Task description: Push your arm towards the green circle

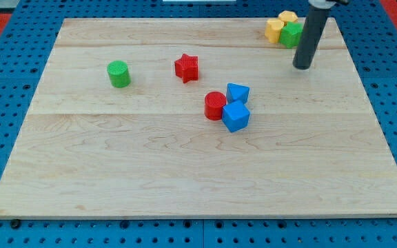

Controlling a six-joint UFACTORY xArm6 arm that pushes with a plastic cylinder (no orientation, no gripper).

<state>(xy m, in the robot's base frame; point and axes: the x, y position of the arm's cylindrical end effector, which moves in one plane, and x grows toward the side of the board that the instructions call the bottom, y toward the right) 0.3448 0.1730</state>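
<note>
The green circle (118, 74) is a short green cylinder at the view's upper left on the wooden board (116, 158). My tip (302, 67) is the lower end of a dark rod at the view's upper right, far to the right of the green circle. It sits just below a cluster of two yellow blocks (275, 29) (288, 17) and a green block (292, 34), and I cannot tell if it touches the green one.
A red star (187, 67) lies between my tip and the green circle. A red cylinder (215, 105), a blue cube (236, 117) and another blue block (238, 92) sit together near the board's middle. A blue pegboard surrounds the board.
</note>
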